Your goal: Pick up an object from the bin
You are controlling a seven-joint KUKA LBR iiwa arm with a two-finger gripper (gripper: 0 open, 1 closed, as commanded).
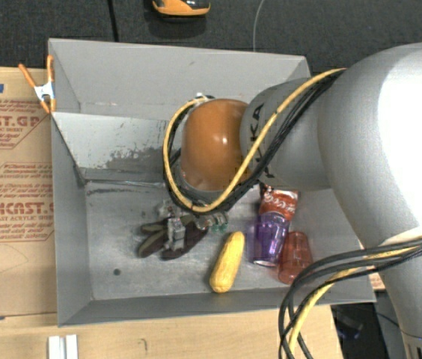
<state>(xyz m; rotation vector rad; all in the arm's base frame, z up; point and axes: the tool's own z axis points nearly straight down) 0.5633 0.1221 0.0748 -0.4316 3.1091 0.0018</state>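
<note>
My gripper (173,230) reaches down under the orange dome to the bin floor, left of centre. Its metal fingers sit right on a dark brown, lumpy thing (158,239) made of several elongated lobes, which spreads out left and right of them. Whether the fingers are round it or just above it I cannot tell. A yellow corn cob (227,262) lies tilted just to the right of the brown thing, near the front wall.
A purple transparent cup (268,238) lies right of the cob, with a red-and-white labelled can (280,201) behind it and a reddish transparent cup (295,256) beside it. The arm covers the bin's right half. Bare floor lies at the left.
</note>
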